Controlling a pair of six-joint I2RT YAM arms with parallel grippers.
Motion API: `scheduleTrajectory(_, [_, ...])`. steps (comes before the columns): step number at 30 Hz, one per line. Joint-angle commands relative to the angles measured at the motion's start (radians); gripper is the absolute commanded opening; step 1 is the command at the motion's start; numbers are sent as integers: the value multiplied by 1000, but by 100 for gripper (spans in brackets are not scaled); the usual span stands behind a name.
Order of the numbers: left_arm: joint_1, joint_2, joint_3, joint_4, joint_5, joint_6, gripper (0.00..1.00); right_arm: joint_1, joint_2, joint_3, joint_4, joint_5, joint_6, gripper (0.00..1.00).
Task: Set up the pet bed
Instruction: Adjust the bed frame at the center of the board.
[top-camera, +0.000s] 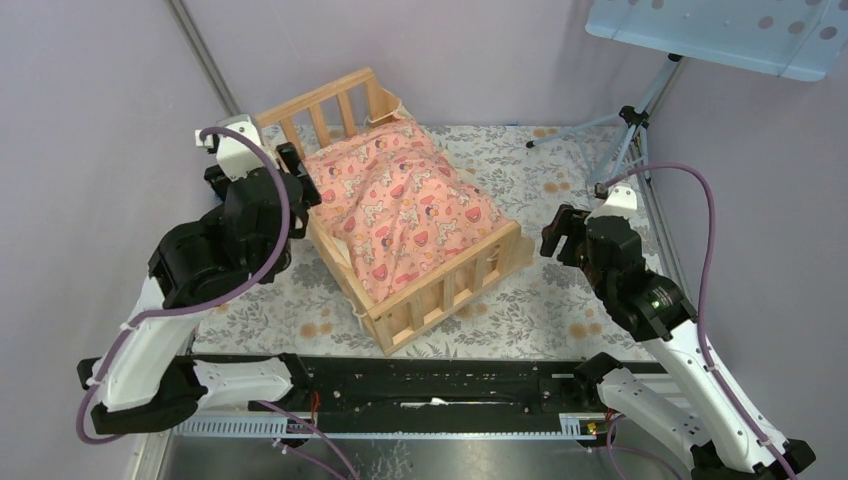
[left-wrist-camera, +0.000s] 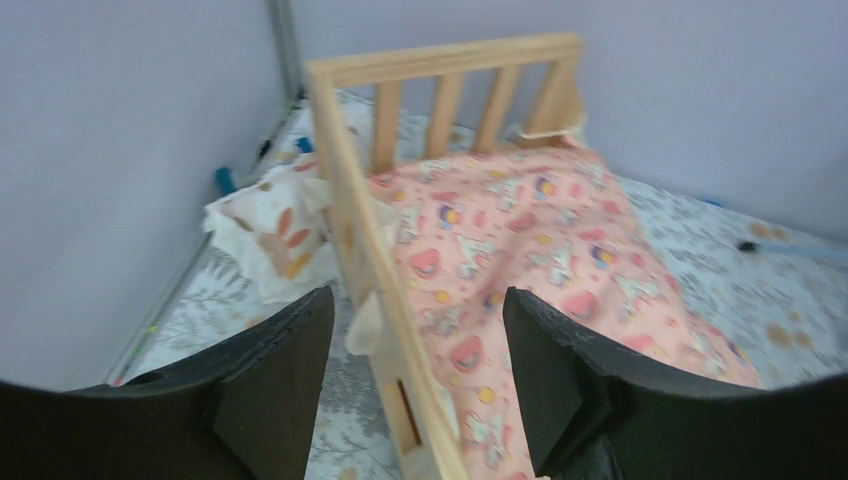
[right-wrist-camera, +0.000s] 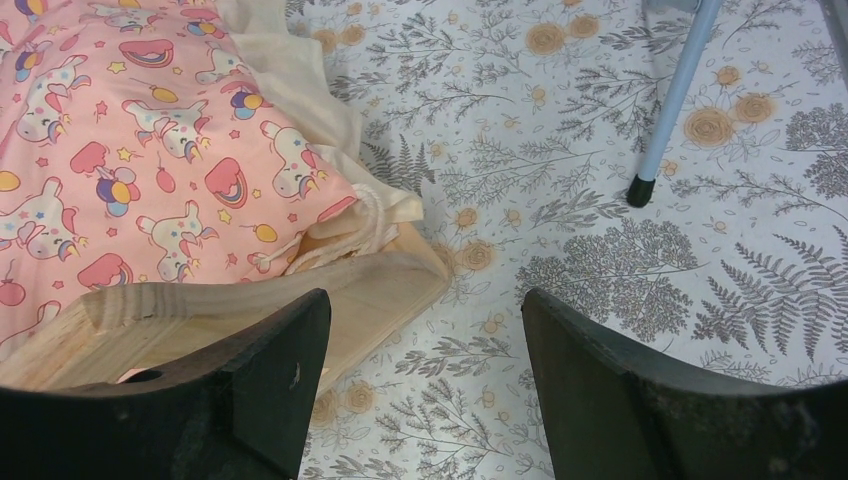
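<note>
The pet bed (top-camera: 440, 290), a light wooden crib-like frame, stands askew on the floral mat. A pink patterned cushion (top-camera: 405, 205) fills it. My left gripper (top-camera: 298, 180) is open at the bed's left side; in the left wrist view (left-wrist-camera: 415, 340) its fingers straddle the side rail (left-wrist-camera: 375, 270) without touching it. A small cream pillow with orange leaf prints (left-wrist-camera: 270, 235) lies on the mat outside that rail. My right gripper (top-camera: 558, 235) is open and empty beside the bed's near right corner (right-wrist-camera: 250, 300); in the right wrist view it (right-wrist-camera: 425, 350) hangs over the mat.
A floral mat (top-camera: 560, 300) covers the table. A tripod (top-camera: 625, 130) stands at the back right, one foot near my right gripper (right-wrist-camera: 640, 190). Purple walls close in at the left and back. A black rail (top-camera: 430, 385) runs along the near edge.
</note>
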Motion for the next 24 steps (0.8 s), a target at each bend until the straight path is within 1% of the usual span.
scheduleTrajectory(1, [147, -53, -93, 149, -14, 67, 68, -5, 6, 3, 38, -45, -1, 78])
scheduleTrajectory(2, [180, -51, -138, 216, 56, 94, 69, -6, 8, 4, 36, -49, -5, 78])
scheduleTrajectory(3, [224, -19, -161, 241, 138, 95, 69, -6, 10, 7, 32, -49, -11, 78])
scheduleTrajectory(5, [338, 72, -145, 228, 299, 66, 71, -5, 9, 12, 22, -47, -20, 78])
scheduleTrajectory(7, [408, 129, -145, 263, 404, 42, 73, -5, -3, 12, 14, -38, -21, 78])
scheduleTrajectory(10, [494, 140, -182, 361, 461, 42, 76, -5, -27, 4, 12, -41, -10, 78])
scheduleTrajectory(12, [574, 157, -174, 363, 483, 46, 77, -5, -36, -7, 13, -48, -3, 78])
scheduleTrajectory(14, [666, 190, -166, 347, 537, 51, 77, -5, -36, -13, 15, -58, 0, 78])
scheduleTrajectory(17, [774, 202, -207, 371, 620, 48, 77, -5, -32, -23, 20, -75, 1, 78])
scheduleTrajectory(20, [835, 211, -262, 403, 694, 40, 77, -6, -32, -29, 25, -87, -3, 78])
scheduleTrajectory(24, [861, 242, -308, 426, 784, 48, 75, -5, -34, -39, 29, -84, -7, 79])
